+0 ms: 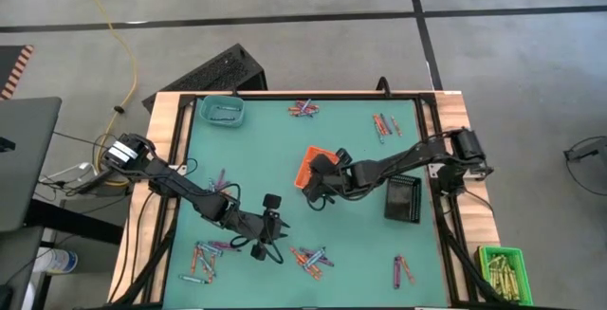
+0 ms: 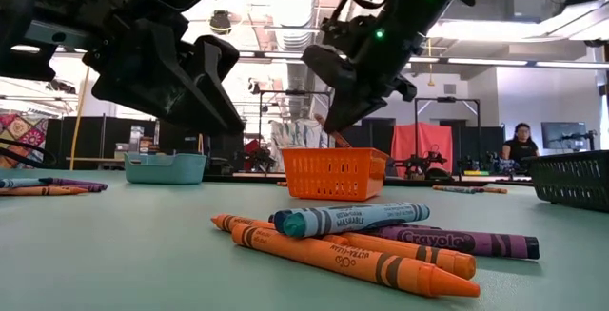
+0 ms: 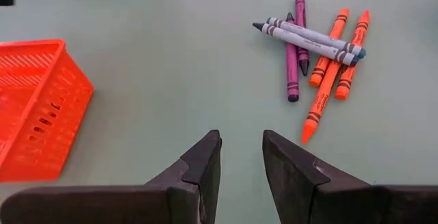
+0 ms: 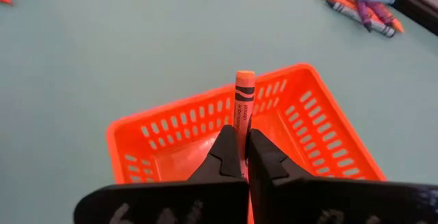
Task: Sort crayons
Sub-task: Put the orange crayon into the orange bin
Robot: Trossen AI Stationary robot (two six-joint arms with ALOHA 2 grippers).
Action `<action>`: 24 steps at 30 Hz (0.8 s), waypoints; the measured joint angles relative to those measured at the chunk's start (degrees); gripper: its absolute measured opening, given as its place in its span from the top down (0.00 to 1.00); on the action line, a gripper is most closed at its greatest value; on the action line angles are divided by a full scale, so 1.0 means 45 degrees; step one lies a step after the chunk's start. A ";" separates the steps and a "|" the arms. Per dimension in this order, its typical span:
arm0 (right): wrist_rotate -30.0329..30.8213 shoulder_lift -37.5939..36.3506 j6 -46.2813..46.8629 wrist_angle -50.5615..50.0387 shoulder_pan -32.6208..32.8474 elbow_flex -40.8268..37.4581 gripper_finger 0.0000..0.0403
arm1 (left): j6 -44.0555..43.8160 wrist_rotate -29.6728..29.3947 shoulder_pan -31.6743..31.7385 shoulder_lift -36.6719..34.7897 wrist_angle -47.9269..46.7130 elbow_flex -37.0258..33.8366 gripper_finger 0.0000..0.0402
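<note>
While pinched between the pressed-together fingers of the right gripper (image 4: 242,157), one orange crayon (image 4: 243,107) stands upright, its blunt end above the fingertips. Directly beneath that gripper sits the orange basket (image 4: 205,138). Loose crayons (image 3: 316,53) lie in a crossed heap on the green table (image 3: 150,53), ahead of and slightly to one side of the left gripper (image 3: 241,157), whose fingers are parted with nothing between them. In the high view, other crayon clusters (image 1: 303,109) lie scattered well apart from both grippers.
</note>
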 joint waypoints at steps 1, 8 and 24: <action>-0.0077 0.0000 0.0000 -0.0025 -0.0008 -0.0003 0.99 | -0.0021 0.0000 0.0000 0.0000 -0.0010 -0.0001 0.75; -0.0167 -0.0002 0.0325 -0.0434 -0.0087 -0.0003 0.92 | -0.0248 0.0031 0.0000 0.0000 -0.0020 -0.0002 0.75; -0.0145 -0.0693 -0.0652 -0.0827 0.0684 -0.0003 0.68 | -0.0299 0.0027 0.0000 0.0000 -0.0044 0.0000 0.75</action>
